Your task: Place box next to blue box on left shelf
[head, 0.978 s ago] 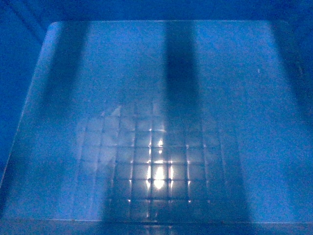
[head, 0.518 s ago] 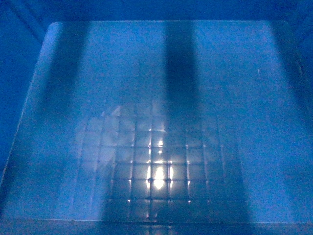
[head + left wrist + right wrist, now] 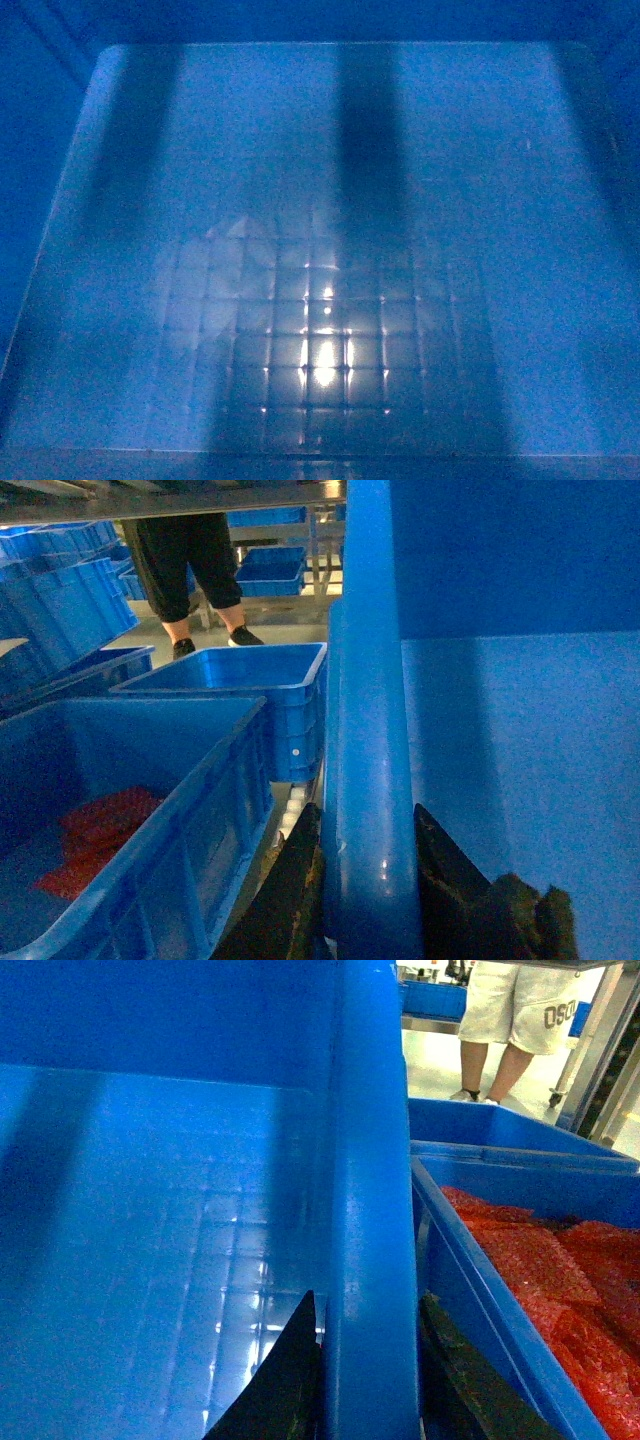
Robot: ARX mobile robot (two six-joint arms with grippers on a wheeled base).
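The box (image 3: pixel 320 200) fills the head view, which looks down onto its bright-blue floor with a faint square grid. My left gripper (image 3: pixel 365 815) is shut on the box's left rim (image 3: pixel 370 680), one finger on each side of the wall. My right gripper (image 3: pixel 368 1300) is shut on the right rim (image 3: pixel 370 1140) in the same way. White rollers of the left shelf (image 3: pixel 292 810) show in the gap just left of the held box. Beside them stands a blue box (image 3: pixel 150 810) holding red bags, close to the held box.
An empty blue crate (image 3: pixel 240 680) stands behind the crate with red bags. To the right of the held box, another blue crate (image 3: pixel 470 1260) full of red bags (image 3: pixel 540 1270) sits close alongside. People stand on the floor beyond (image 3: pixel 195 570), (image 3: pixel 505 1020). More blue crates are stacked far left (image 3: pixel 60 600).
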